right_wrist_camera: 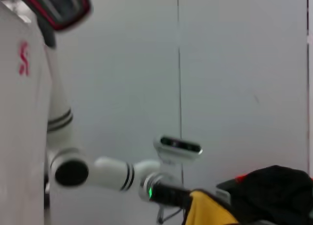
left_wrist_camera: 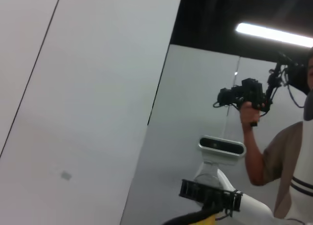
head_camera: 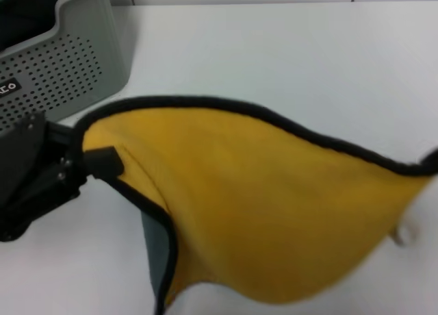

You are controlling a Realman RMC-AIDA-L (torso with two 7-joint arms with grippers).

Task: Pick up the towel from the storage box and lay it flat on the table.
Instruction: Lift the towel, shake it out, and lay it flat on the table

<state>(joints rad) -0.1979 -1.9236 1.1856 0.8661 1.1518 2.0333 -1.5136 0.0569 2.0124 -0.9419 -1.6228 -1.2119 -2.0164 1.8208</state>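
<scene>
the towel (head_camera: pixel 260 205) hangs spread above the worktop (head_camera: pixel 274 48), stretched between the two arms with its long axis running across the head view from the robot's left to its right. its black-edged upper hem arcs from the left corner, dips toward the right and ends at the right border of the view. the lower part sags toward the robot, and near the left side a flap folds under, showing a grey-looking underside. the left tool (head_camera: pixel 102 163) is clenched on the towel's left corner, one dark finger pressed over the yellow cloth just beside the hem. the right tool is out of the head view; the towel's right corner runs off the picture edge there, and that tool is clenched on it. the storage box (head_camera: pixel 61 61) stands at the far left of the worktop, behind the left tool, its perforated wall and black label facing the robot, apart from the towel. the worktop beyond and right of the towel is bare white surface. a person holding a camera (left_wrist_camera: pixel 244 95) stands in the left wrist view.
</scene>
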